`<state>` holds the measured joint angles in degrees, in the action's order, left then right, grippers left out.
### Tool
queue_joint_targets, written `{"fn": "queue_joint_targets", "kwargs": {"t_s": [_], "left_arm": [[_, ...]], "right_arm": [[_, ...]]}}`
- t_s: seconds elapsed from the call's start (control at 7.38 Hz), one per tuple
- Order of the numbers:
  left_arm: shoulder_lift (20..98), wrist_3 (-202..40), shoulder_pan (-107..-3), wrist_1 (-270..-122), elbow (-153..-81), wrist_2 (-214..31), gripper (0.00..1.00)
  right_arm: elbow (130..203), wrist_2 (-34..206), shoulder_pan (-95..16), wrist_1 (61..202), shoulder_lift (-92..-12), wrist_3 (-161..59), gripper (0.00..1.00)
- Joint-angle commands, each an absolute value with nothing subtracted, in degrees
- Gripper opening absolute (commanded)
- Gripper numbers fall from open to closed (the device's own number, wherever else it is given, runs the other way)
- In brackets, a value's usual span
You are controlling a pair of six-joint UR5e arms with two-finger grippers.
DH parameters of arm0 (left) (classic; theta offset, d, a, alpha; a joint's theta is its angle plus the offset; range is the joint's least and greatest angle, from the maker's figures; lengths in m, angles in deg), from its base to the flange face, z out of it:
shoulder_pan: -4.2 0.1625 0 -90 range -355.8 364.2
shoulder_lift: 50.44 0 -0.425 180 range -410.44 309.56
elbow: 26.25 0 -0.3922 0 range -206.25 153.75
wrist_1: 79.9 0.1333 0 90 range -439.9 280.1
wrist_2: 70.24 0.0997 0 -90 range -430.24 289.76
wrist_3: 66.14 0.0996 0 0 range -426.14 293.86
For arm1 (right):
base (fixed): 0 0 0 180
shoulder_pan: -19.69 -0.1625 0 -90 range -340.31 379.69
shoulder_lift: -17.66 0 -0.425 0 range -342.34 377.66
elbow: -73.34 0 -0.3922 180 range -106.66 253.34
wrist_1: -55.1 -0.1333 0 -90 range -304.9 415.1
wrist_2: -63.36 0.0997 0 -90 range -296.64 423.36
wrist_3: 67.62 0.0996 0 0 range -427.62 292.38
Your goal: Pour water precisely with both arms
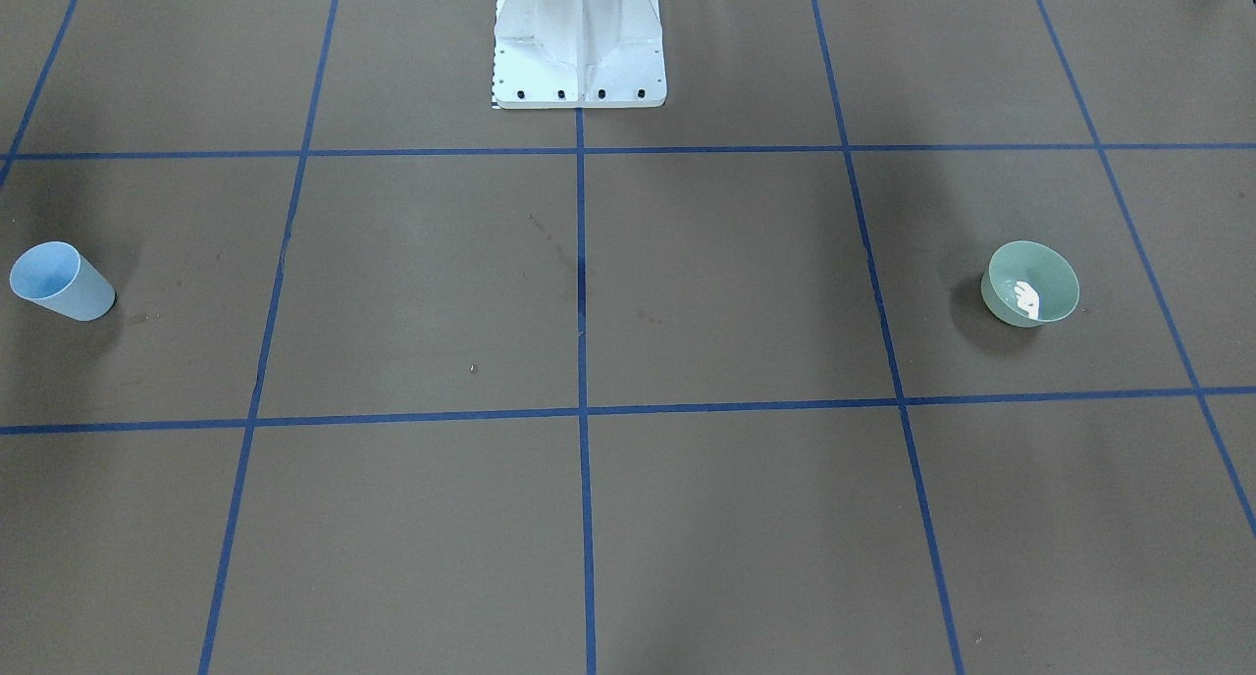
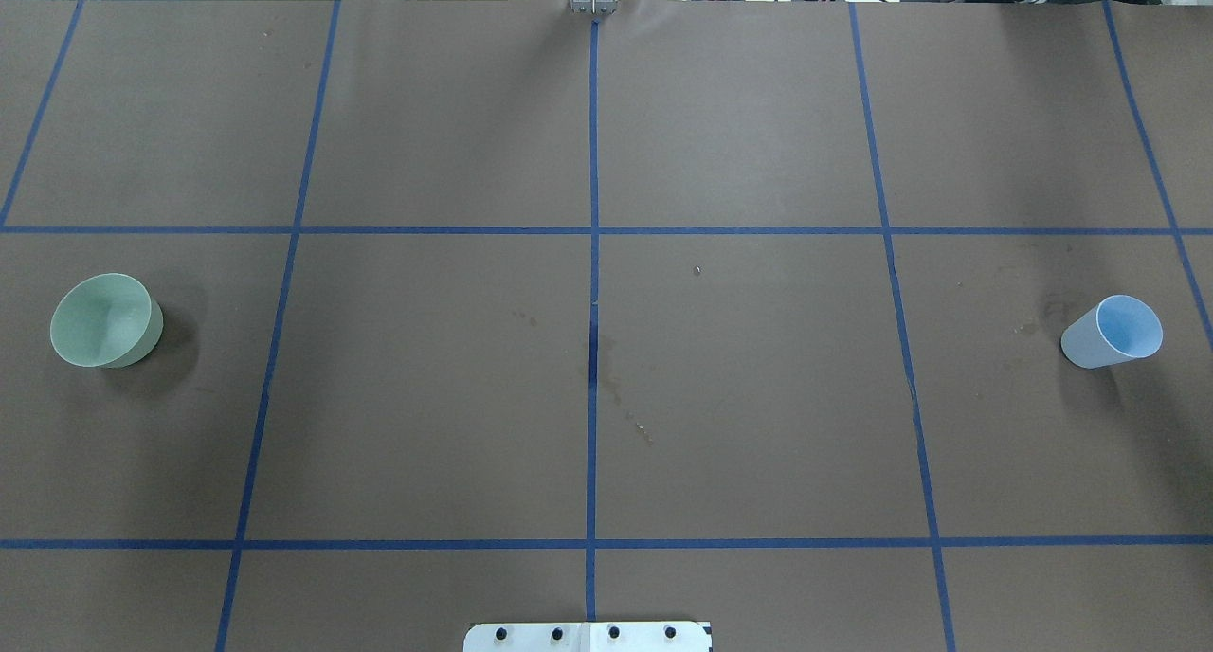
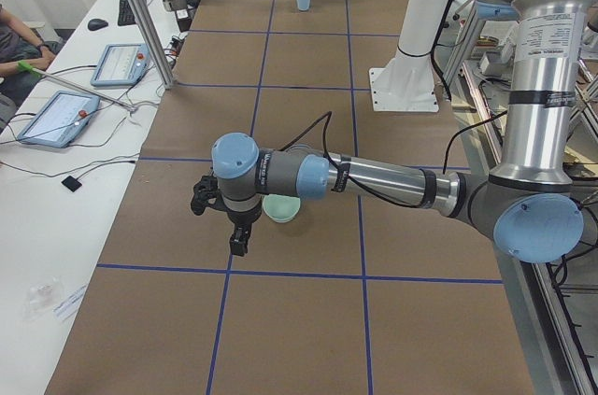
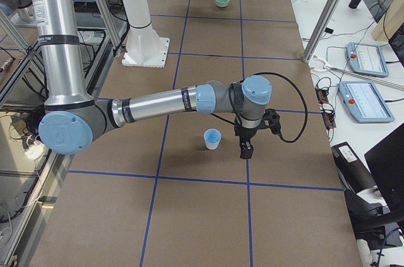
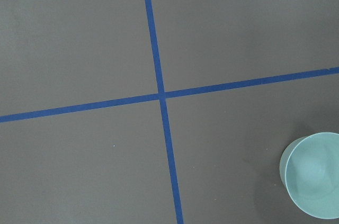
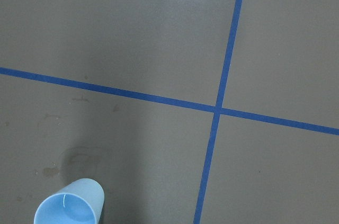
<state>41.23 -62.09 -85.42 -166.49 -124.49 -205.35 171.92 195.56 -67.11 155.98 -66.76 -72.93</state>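
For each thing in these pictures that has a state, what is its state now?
Blue cup: upright, not held; contents unclear.
Green bowl: upright, not held; whitish glint inside, probably water.
Left gripper: hangs near the bowl; open or shut cannot be told.
Right gripper: hangs near the cup; open or shut cannot be told.

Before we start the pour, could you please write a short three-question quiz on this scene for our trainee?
1. True or false: the pale blue plastic cup and the pale green round bowl both stand upright on the brown paper-covered table.
2. The silver-grey left arm reaches beside which? A. the bowl B. the cup C. neither
3. What colour are the tape lines gridding the table?
Key: 1 true; 2 A; 3 blue.
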Motion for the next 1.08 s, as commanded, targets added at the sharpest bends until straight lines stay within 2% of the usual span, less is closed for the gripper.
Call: {"fn": "queue_joint_targets", "kwargs": {"t_s": [0.0,0.95], "left_arm": [[41.0,-62.1,-85.5,-166.4,-125.0,-205.7,1.00],[39.7,-62.9,-85.4,-166.7,-125.9,-205.2,1.00]], "right_arm": [[172.0,195.4,-67.1,155.9,-67.7,-73.0,1.00],[171.8,195.3,-67.1,155.9,-71.1,-73.1,1.00]]}}
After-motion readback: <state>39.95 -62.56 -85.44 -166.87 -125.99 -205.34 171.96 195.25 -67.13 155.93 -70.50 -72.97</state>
